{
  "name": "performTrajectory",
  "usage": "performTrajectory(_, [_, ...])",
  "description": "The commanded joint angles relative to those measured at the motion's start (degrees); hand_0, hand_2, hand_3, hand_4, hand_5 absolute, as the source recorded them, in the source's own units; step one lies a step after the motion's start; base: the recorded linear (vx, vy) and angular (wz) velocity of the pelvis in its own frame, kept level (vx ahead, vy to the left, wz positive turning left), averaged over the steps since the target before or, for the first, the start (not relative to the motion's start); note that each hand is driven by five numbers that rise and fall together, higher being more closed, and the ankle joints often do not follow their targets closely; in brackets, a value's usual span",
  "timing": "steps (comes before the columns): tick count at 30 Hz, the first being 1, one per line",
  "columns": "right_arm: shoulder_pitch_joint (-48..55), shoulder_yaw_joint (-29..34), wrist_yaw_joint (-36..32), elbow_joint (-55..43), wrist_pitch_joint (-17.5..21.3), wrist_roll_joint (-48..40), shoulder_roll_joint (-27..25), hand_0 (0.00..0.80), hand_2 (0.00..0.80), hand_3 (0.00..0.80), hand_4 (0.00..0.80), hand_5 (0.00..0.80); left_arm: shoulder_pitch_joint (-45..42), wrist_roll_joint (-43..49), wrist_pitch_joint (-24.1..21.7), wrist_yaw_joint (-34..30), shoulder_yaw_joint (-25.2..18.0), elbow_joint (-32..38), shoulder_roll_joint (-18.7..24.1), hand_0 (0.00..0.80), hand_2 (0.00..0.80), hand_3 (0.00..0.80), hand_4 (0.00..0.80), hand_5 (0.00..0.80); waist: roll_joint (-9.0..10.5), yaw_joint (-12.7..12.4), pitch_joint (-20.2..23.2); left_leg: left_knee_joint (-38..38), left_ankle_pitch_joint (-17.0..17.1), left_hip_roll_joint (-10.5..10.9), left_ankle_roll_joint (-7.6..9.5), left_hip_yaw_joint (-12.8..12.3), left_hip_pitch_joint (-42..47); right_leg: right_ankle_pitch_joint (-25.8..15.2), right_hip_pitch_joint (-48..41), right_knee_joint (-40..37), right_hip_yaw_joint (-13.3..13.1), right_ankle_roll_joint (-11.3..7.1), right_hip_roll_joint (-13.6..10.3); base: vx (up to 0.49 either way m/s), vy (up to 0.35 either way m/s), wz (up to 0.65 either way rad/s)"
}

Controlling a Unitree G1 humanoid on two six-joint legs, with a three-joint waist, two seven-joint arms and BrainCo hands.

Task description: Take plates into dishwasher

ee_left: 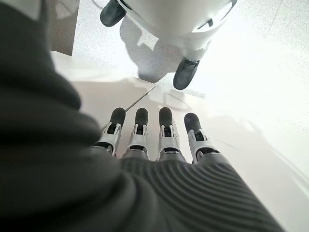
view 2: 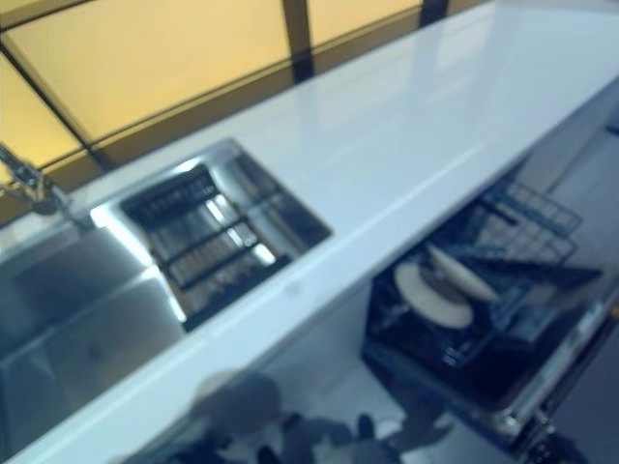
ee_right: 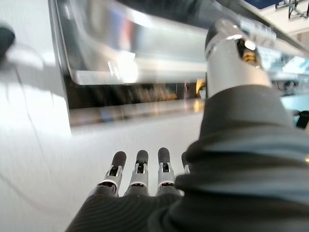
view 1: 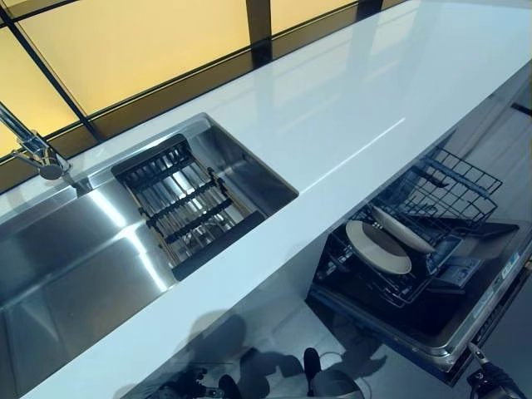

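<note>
Two white plates sit in the pulled-out dishwasher rack [view 1: 449, 187] below the counter: one lies nearly flat [view 1: 378, 247], and the other leans just behind it [view 1: 401, 229]. My right hand [ee_right: 139, 169] hangs low beside the open dishwasher door [view 1: 432, 332], fingers straight and empty. In the left eye view it shows only at the bottom right corner [view 1: 492, 382]. My left hand [ee_left: 161, 130] shows at the bottom edge of the left eye view and in its wrist view, over the pale floor, with straight fingers holding nothing.
A long white counter [view 1: 349, 108] runs across the scene above the dishwasher. A steel sink [view 1: 66, 258] at the left holds a dark drying rack [view 1: 187, 204], with a faucet [view 1: 33, 150] behind it. The open door juts into the floor space.
</note>
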State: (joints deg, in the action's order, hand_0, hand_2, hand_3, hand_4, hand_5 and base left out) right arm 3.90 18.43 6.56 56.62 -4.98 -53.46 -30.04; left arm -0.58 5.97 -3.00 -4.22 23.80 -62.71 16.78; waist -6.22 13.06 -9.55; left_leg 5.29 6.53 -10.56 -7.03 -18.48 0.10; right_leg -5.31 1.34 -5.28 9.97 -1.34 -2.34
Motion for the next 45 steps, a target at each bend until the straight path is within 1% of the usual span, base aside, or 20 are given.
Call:
performTrajectory(1, [-5.47,0.27,-4.64,0.93,3.61,-2.63,1.09,0.000,0.000,0.000,0.000,0.000,11.03,-0.67,-0.72,1.31,-1.01,0.52,3.34,0.000,0.000,0.000,0.000,0.000,1.57,-1.08,-1.99,-0.74,-4.69,3.10,0.36,-2.02,3.59,4.62,0.71,1.65,-0.88,-2.31,-0.95,0.000,0.000,0.00])
performTrajectory(4, [-6.29,-1.50,-8.61,0.32,3.91,-2.74,2.02,0.000,0.000,0.000,0.000,0.000,11.15,-0.83,-0.50,1.30,-0.97,0.39,2.89,0.000,0.000,0.000,0.000,0.000,1.18,-1.25,-1.86,-0.73,-4.56,3.27,0.35,-1.79,3.38,4.68,0.64,1.50,-0.74,-2.19,-1.01,0.000,0.000,0.00])
performTrajectory(6, [-6.87,-3.08,-12.70,-0.14,4.04,-2.23,2.89,0.000,0.000,0.000,0.000,0.000,11.03,-0.64,-0.73,1.26,-0.93,0.00,2.53,0.000,0.000,0.000,0.000,0.000,1.11,-1.47,-1.74,-0.73,-4.47,3.33,0.31,-1.66,3.29,4.69,0.63,1.40,-0.57,-2.12,-1.04,0.000,0.000,0.00])
performTrajectory(8, [-6.99,-3.70,-14.97,-0.38,4.08,-1.88,3.23,0.000,0.000,0.000,0.000,0.000,11.05,-0.59,-0.80,1.24,-1.05,-0.23,2.39,0.000,0.000,0.000,0.000,0.000,1.17,-1.52,-1.64,-0.74,-4.38,3.31,0.31,-1.63,3.20,4.64,0.66,1.35,-0.50,-2.12,-1.06,0.000,0.000,0.00])
performTrajectory(9, [-7.17,-4.58,-17.25,-1.37,4.03,-1.84,3.61,0.000,0.000,0.000,0.000,0.000,10.93,-0.33,-1.01,1.26,-1.29,-0.38,2.31,0.000,0.000,0.000,0.000,0.000,1.29,-1.60,-1.67,-0.70,-4.32,3.27,0.27,-1.55,3.14,4.67,0.69,1.34,-0.45,-2.05,-0.98,0.000,0.000,0.00])
performTrajectory(14, [-7.65,-6.53,-22.70,-4.58,4.42,-0.40,4.32,0.000,0.000,0.000,0.000,0.000,10.75,0.56,-1.13,1.28,-1.84,-0.67,2.04,0.000,0.000,0.000,0.000,0.000,1.77,-1.90,-1.63,-0.79,-4.13,3.13,0.25,-1.44,3.00,4.64,0.54,1.24,-0.10,-1.94,-0.95,0.000,0.000,0.00])
performTrajectory(16, [-7.80,-7.66,-24.98,-6.44,4.65,0.16,4.50,0.000,0.000,0.000,0.000,0.000,10.75,0.60,-1.24,1.28,-1.98,-0.89,2.07,0.000,0.000,0.000,0.000,0.000,1.98,-1.94,-1.68,-0.81,-4.07,3.04,0.25,-1.41,3.01,4.65,0.49,1.26,0.02,-1.91,-0.94,0.000,0.000,0.00])
performTrajectory(21, [-7.22,-12.12,-30.85,-15.94,4.34,1.37,5.61,0.000,0.000,0.000,0.000,0.000,10.62,1.35,-1.64,1.48,-3.25,-2.26,2.02,0.000,0.000,0.000,0.000,0.000,3.13,-1.86,-1.62,-0.95,-3.96,2.78,0.26,-1.59,2.87,4.64,0.36,1.14,0.09,-1.86,-0.76,0.009,-0.020,-0.07])
performTrajectory(27, [-6.73,-15.59,-34.35,-24.11,3.85,2.94,5.88,0.000,0.000,0.000,0.000,0.000,10.42,2.14,-2.71,1.78,-4.42,-4.24,2.17,0.000,0.000,0.000,0.000,0.000,4.53,-1.82,-1.32,-1.09,-4.01,2.37,0.29,-1.93,2.98,4.72,0.20,1.08,0.08,-2.00,-0.54,0.010,-0.024,-0.15])
performTrajectory(33, [-7.09,-17.72,-35.36,-29.38,2.63,4.63,5.71,0.000,0.000,0.000,0.000,0.000,9.31,2.89,-2.89,2.11,-4.86,-3.97,2.33,0.000,0.000,0.000,0.000,0.000,5.26,-2.45,-1.19,-1.18,-3.97,2.26,0.30,-1.83,3.14,4.74,-0.36,0.93,0.40,-2.08,-0.49,0.010,-0.018,-0.16])
performTrajectory(40, [-7.62,-19.79,-35.15,-32.45,0.76,8.00,5.63,0.000,0.000,0.000,0.000,0.000,7.91,2.95,-1.69,1.41,-4.74,-1.14,2.76,0.000,0.000,0.000,0.000,0.000,5.15,-3.39,-1.14,-1.26,-3.78,2.33,0.36,-1.37,3.28,4.83,-1.06,0.85,0.83,-2.14,-0.75,0.007,0.003,-0.05])
performTrajectory(43, [-7.65,-20.15,-36.54,-33.19,-0.01,9.03,5.10,0.000,0.000,0.000,0.000,0.000,7.39,2.92,-1.35,0.72,-4.78,0.14,3.29,0.000,0.000,0.000,0.000,0.000,5.01,-3.67,-1.22,-1.37,-3.74,2.40,0.37,-1.09,3.26,4.89,-1.23,0.87,0.95,-2.14,-0.85,0.005,0.021,0.05])
performTrajectory(45, [-7.70,-20.84,-38.83,-33.69,-0.63,10.86,4.76,0.000,0.000,0.000,0.000,0.000,7.17,2.92,-1.20,0.46,-4.82,0.72,3.46,0.000,0.000,0.000,0.000,0.000,5.00,-3.85,-1.21,-1.46,-3.69,2.44,0.37,-0.94,3.16,4.88,-1.30,0.83,1.03,-2.14,-0.92,0.001,0.016,0.06])
